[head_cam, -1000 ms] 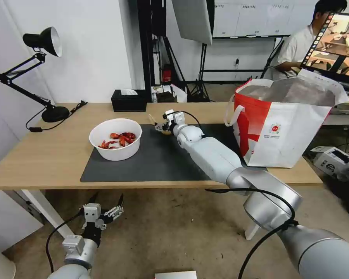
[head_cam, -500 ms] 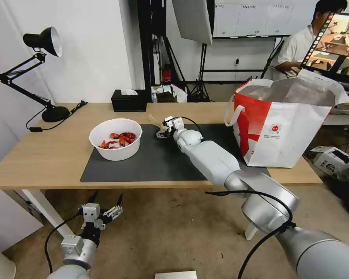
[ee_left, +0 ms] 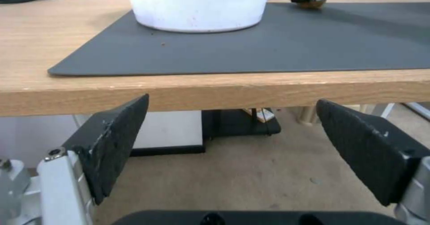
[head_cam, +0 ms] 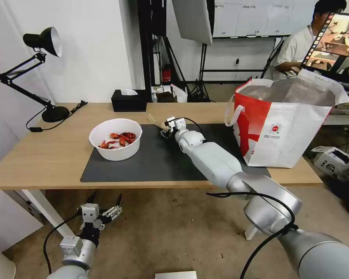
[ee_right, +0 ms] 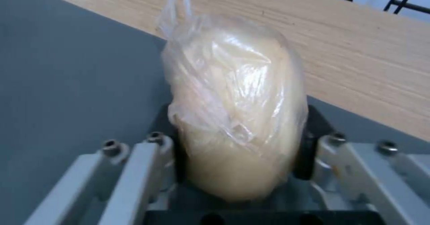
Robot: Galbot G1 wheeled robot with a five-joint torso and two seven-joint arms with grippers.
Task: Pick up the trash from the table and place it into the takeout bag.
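A beige round lump (ee_right: 237,117) wrapped in clear plastic sits between my right gripper's black pads (ee_right: 303,151), which press on both its sides. On the table (head_cam: 46,155), that right gripper (head_cam: 165,130) is low over the far edge of the dark grey mat (head_cam: 151,162), shut on the lump (ee_left: 307,0). The white bowl of red crayfish shells (head_cam: 115,138) stands on the mat to its left. At the table's right end stands the takeout bag (head_cam: 287,128), upright with its top open. My left gripper (head_cam: 106,203) hangs open below the table's front edge.
A black tissue box (head_cam: 129,100) sits at the table's back edge, and a black desk lamp (head_cam: 42,42) stands at the far left. From the left wrist, the white bowl (ee_left: 197,6) and the table's front edge (ee_left: 215,94) lie just ahead.
My right gripper has come down at the mat's far edge and closed on the lump. The left arm has stayed put.
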